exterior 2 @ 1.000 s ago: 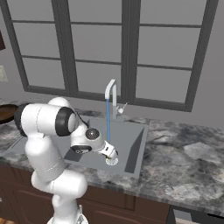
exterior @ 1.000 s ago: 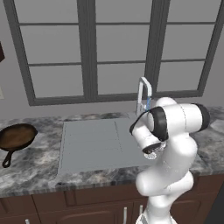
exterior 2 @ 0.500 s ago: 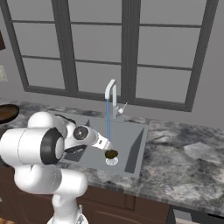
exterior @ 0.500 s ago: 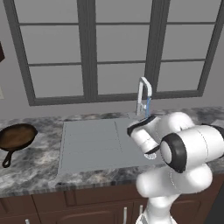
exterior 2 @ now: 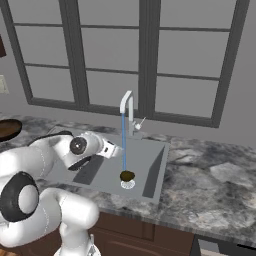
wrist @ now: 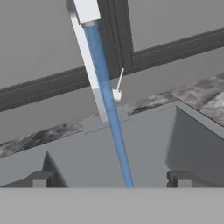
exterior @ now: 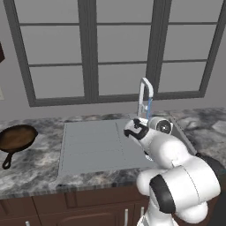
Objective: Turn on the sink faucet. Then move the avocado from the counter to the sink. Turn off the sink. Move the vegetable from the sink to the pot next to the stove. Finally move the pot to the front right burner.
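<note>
The dark avocado (exterior 2: 127,175) lies on the drain at the bottom of the sink (exterior 2: 152,175), right under the running blue water stream (exterior 2: 123,145). The grey faucet (exterior 2: 127,106) stands behind the basin, its thin lever handle (wrist: 119,81) slanting up to the right of the post. My gripper (exterior 2: 113,150) hovers over the basin left of the stream, above the avocado and apart from it. In the hand view my gripper (wrist: 109,179) is open and holds nothing, one fingertip (wrist: 41,178) on each side of the stream, facing the faucet spout (wrist: 87,11).
A dark frying pan (exterior: 17,137) rests on the marble counter (exterior: 31,170) left of the sink's draining board (exterior: 92,143). Windows rise right behind the faucet. More marble counter (exterior 2: 210,185) stretches right of the basin.
My gripper let go of the avocado, which now lies on the drain, and rose out of the basin, turning to face the faucet. The water keeps running.
</note>
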Robot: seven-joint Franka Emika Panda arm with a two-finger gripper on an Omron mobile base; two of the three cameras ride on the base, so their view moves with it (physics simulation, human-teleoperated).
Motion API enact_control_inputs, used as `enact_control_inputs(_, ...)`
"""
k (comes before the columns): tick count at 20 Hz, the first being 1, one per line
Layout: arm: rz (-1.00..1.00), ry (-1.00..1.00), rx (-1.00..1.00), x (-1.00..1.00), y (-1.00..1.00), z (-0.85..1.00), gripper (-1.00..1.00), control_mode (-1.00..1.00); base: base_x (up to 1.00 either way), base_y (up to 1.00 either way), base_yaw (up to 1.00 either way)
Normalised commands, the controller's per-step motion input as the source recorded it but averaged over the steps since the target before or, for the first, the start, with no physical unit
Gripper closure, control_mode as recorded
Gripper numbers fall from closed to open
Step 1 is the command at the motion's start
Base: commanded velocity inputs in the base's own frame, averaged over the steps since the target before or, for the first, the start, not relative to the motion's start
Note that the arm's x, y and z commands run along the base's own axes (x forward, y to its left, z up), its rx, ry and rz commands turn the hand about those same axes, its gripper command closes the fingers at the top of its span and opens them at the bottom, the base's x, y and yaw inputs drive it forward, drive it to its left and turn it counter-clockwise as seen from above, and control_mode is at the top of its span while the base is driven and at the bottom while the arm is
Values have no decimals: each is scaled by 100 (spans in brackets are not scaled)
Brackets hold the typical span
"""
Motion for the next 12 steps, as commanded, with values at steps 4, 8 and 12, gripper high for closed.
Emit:
enact_control_inputs(4,0,6,0,-48,0,76,-100,-100,0,0,0)
enact_control_inputs(8,0,15,0,-45,0,77,-100,-100,0,0,0)
enact_control_inputs(12,0,19,0,-52,0,34,-100,-100,0,0,0)
